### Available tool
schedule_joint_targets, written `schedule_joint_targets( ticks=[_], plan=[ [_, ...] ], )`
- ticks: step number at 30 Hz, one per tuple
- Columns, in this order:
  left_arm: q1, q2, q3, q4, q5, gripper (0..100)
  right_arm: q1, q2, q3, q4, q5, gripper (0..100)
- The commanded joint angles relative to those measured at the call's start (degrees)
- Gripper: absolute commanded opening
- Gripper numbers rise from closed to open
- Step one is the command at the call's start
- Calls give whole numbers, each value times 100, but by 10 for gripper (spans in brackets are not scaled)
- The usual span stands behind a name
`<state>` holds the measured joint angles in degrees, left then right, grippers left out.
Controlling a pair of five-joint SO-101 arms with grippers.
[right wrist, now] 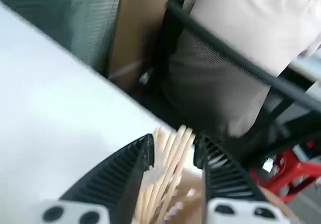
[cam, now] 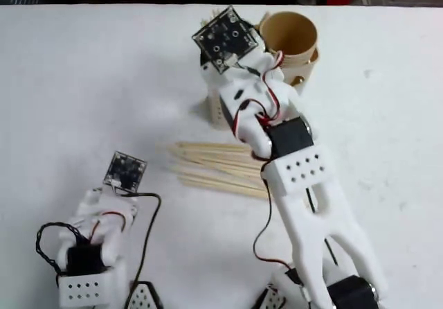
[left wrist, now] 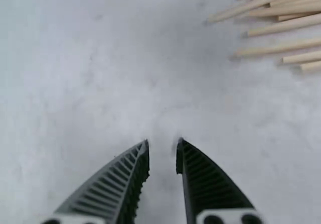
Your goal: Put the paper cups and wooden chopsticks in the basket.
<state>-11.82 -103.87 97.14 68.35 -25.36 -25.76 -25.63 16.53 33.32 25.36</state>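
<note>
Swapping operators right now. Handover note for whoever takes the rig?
Left gripper: open, empty, over bare table.
Right gripper: open around a bundle of chopsticks at the far side beside the paper cups.
The loose chopsticks lie mid-table.
Done: paper cups, in the pale basket below that gripper.
Unclear: whether that bundle is in it yet.
Left: loose chopsticks.

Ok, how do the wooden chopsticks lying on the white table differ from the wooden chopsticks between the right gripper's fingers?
The loose wooden chopsticks lie flat on the white table, fanned into a scattered pile; the bundled wooden chopsticks are packed close, all pointing one way. The loose ones touch no gripper; the bundle sits between the black ridged fingers of the right gripper, not gripped. Both are plain pale wood sticks.
</note>
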Motion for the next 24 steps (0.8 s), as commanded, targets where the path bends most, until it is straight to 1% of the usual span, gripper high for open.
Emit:
schedule_joint_targets(
  ticks=[1,4,7,9,11,13,17,20,22,24],
  plan=[
    [66,-57,-18,26,0,109,-13,-585,-44,1473,62,139],
    [66,-57,-18,26,0,109,-312,-743,-44,2580,105,80],
    [66,-57,-18,26,0,109,-664,-558,-44,3196,114,27],
    [66,-57,-18,26,0,109,-884,-242,53,3451,255,23],
    [66,-57,-18,26,0,109,-1086,189,299,3538,615,40],
    [66,-57,-18,26,0,109,-1165,664,659,3468,844,63],
    [66,-57,-18,26,0,109,-1033,1402,1468,2712,949,105],
    [66,-57,-18,26,0,109,-1024,1842,2013,2097,1002,117],
    [66,-57,-18,26,0,109,-1086,2123,2286,1789,1213,116],
    [66,-57,-18,26,0,109,-1112,2404,2435,1516,1266,116]
  ],
)
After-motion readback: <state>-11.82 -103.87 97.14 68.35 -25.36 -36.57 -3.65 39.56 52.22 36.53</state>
